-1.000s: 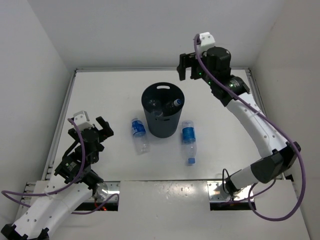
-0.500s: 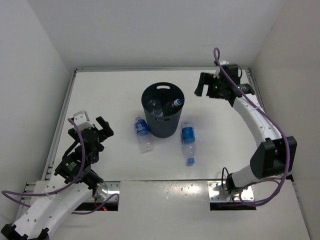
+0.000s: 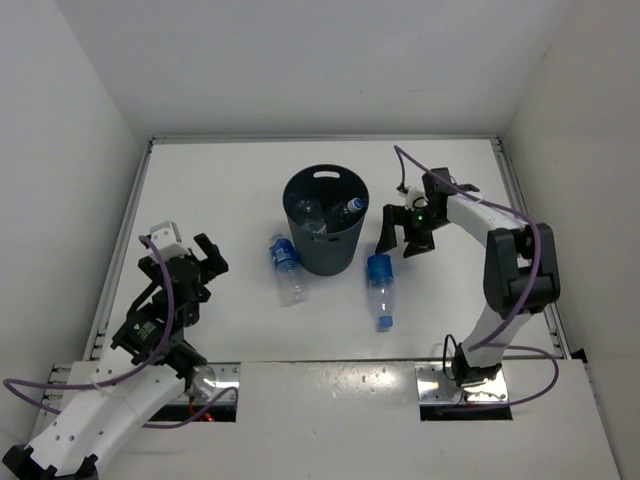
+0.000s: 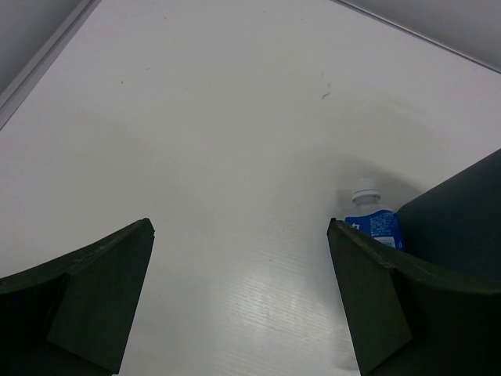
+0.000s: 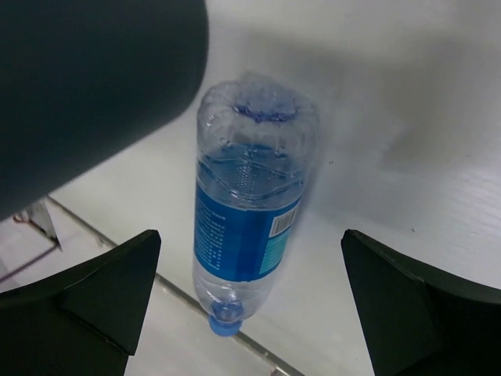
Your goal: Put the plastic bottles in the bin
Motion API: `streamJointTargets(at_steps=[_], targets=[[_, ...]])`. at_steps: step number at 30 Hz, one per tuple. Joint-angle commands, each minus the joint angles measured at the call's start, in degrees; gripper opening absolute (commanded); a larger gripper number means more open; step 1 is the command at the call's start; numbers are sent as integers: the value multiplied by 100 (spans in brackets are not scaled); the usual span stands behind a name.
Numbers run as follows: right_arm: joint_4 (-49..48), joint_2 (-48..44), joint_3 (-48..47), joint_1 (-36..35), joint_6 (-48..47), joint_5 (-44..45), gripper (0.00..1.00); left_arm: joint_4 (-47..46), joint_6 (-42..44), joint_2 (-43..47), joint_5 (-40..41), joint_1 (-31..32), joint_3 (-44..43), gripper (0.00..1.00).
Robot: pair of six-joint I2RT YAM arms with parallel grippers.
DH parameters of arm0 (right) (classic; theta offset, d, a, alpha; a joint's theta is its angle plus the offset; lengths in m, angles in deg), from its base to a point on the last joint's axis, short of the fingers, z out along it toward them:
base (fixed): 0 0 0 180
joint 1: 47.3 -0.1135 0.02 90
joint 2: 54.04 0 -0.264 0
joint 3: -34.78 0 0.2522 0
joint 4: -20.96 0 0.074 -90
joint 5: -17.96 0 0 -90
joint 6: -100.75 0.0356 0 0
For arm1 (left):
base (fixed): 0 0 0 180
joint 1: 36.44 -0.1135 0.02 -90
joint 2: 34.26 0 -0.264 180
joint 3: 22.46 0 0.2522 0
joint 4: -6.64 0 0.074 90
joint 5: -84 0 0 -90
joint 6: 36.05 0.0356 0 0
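The bin point(image 3: 325, 255) is standing upright near the middle of the table point(image 3: 220, 190). Two bottles are resting inside it, one point(image 3: 309, 212) on the left side and one point(image 3: 349, 208) with a white cap on the right side.

Two more bottles are lying on the table. One point(image 3: 286, 268) is lying just beside the bin's left wall, and its pale cap point(image 4: 365, 189) is showing in the left wrist view next to the dark wall point(image 4: 462, 211). The other bottle point(image 3: 378, 288) is lying just to the right of the bin's base, with its blue cap point(image 3: 383, 322) pointing toward the near edge and its clear bottom end nearest the bin.

The right end effector point(image 3: 397, 240) is hanging low, right above that bottle's bottom end and close beside the bin. It is standing wide and gripping nothing. In the right wrist view the bottle is lying lengthwise between the two spread fingers point(image 5: 94, 298), apart from both.

The left end effector point(image 3: 185, 262) is hovering over the left part of the table, well apart from the bin. It too is gaping wide and carrying nothing, and only bare table is showing between its fingers point(image 4: 78, 305).
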Motion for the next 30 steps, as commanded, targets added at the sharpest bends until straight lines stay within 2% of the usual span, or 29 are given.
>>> streamJointTargets(at_steps=[1, 14, 21, 24, 25, 27, 28, 30], targets=[[342, 134, -49, -5, -647, -544, 100, -138, -29, -30, 15, 66, 11, 100], [403, 557, 381, -198, -963, 239, 100, -138, -29, 84, 68, 66, 11, 100], [403, 557, 487, -330, -963, 291, 92, -138, -29, 84, 68, 66, 11, 100], [403, 557, 540, -383, -902, 422, 82, -138, -29, 84, 68, 66, 11, 100], [342, 557, 540, -313, -902, 423, 74, -138, -29, 84, 68, 66, 11, 100], [281, 557, 540, -260, -797, 633, 64, -138, -29, 84, 68, 66, 11, 100], [280, 505, 540, -190, -744, 695, 53, -138, -29, 84, 68, 66, 11, 100], [227, 443, 540, -120, -691, 879, 46, -138, -29, 84, 68, 66, 11, 100]])
